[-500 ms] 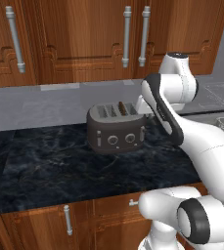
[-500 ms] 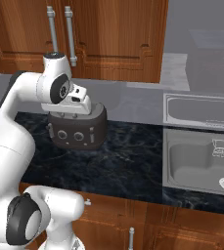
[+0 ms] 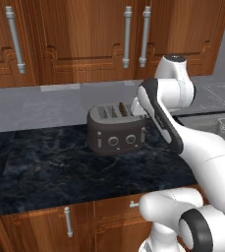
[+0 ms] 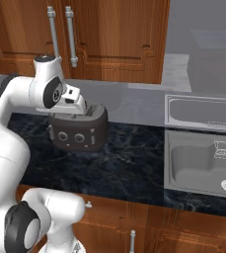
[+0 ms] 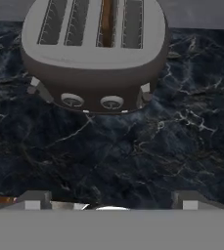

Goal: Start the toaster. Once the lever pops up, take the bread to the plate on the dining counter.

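Along the back wall a run of wood cabinets point(image 3: 74, 44) with long metal handles hangs above a grey backsplash; below it lies the narrow black marbled counter point(image 3: 45, 167), its wood drawers at about six o'clock in the left base view; near the middle of that counter sits the toaster point(image 3: 116, 130), squat and dark grey, two round knobs and pale sliders on its front, four slots on top; the bread point(image 3: 122, 109) stands in one of the slots, a thin brown edge poking up, third slot from the left as the hand view sees it point(image 5: 107, 19); the white arm rises from about five o'clock in the left base view and bends over the toaster's right end, the wrist just beside the top rim at roughly three o'clock of the toaster; seen from the right base view the hand leans over the left part of the toaster's point(image 4: 79, 131) top; the gripper point(image 5: 111, 197) looks down on the front of the toaster and the marble before it, its two fingertips spread wide apart with nothing between them, touching nothing; further right, at about three o'clock in the right base view, a steel sink point(image 4: 203, 163) is let into the counter, well apart from the toaster.
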